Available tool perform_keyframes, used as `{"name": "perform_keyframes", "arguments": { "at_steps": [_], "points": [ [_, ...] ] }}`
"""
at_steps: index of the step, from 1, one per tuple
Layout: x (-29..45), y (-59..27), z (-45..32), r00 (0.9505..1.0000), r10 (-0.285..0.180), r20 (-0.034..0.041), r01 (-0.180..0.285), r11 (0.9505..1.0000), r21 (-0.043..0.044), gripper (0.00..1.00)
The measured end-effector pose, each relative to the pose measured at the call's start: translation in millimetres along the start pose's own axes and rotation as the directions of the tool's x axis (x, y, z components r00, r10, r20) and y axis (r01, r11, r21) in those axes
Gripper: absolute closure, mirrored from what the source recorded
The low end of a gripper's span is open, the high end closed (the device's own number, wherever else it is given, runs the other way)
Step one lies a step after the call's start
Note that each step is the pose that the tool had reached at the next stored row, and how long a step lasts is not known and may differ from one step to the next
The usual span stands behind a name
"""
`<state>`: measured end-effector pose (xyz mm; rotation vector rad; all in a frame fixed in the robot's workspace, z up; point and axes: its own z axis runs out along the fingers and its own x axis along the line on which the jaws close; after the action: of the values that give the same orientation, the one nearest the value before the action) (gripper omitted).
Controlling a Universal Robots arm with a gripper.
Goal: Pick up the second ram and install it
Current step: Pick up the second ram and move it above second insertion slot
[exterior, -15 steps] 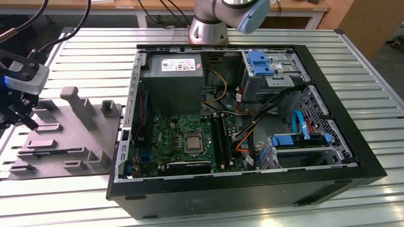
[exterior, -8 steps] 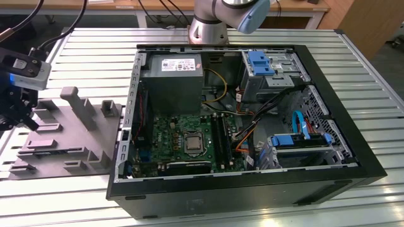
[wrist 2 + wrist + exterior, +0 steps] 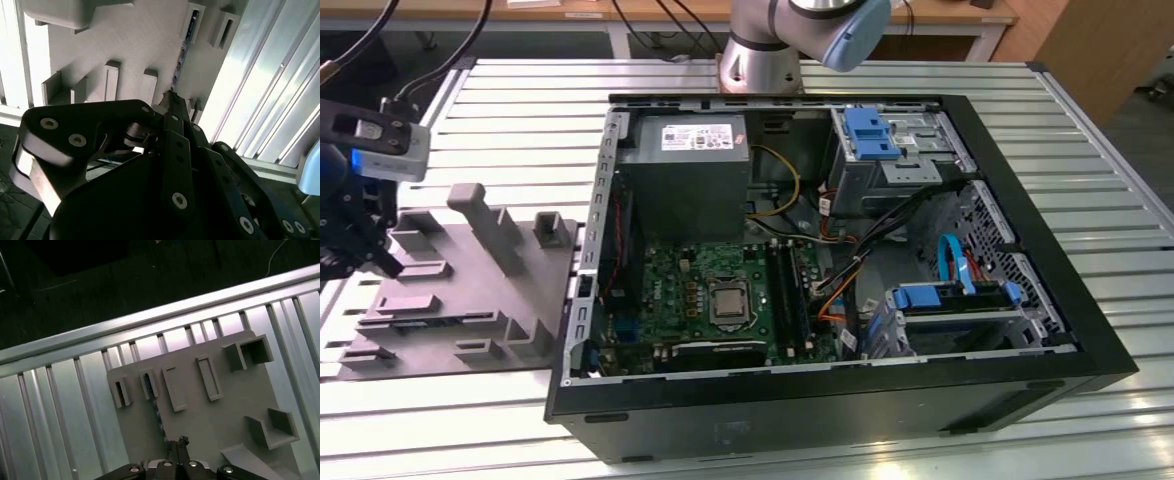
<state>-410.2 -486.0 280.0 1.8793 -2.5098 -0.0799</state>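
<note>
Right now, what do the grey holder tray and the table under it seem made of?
The holder tray looks like matte grey plastic, perhaps printed: fine lines cross it. The table seems bare metal, likely aluminium: bright, ribbed, reflective slats.

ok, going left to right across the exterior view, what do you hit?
In order: gripper → grey holder → motherboard → blue drive tray; the last two sit inside the open computer case.
</note>
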Motion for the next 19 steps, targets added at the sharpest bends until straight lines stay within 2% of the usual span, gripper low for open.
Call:
{"name": "perform_keyframes", "arguments": {
  "at_steps": [3,5,8,11,13,15,17,19],
  "points": [
    [0.1,-0.1,1.3,0.9985,-0.054,-0.0023,0.054,0.9985,-0.0015,0.89],
    [0.1,-0.1,2.1,0.9959,-0.091,-0.0039,0.091,0.9959,-0.0025,0.89],
    [0.1,-0.2,3.3,0.9895,-0.144,-0.0061,0.144,0.9895,-0.0043,0.89],
    [0.1,-0.2,4.6,0.9801,-0.198,-0.0082,0.198,0.9802,-0.0061,0.89],
    [0.2,-0.1,4.7,0.9779,-0.209,-0.0082,0.209,0.9779,-0.0067,0.89],
    [0.1,-0.1,4.8,0.9776,-0.21,-0.0034,0.21,0.9776,-0.0068,0.89],
    [0.2,-0.1,5.1,0.9767,-0.215,0.0058,0.215,0.9767,-0.0071,0.89],
    [0.4,-0.1,5.8,0.9757,-0.219,0.0113,0.219,0.9757,-0.0073,0.89]
  ]
}}
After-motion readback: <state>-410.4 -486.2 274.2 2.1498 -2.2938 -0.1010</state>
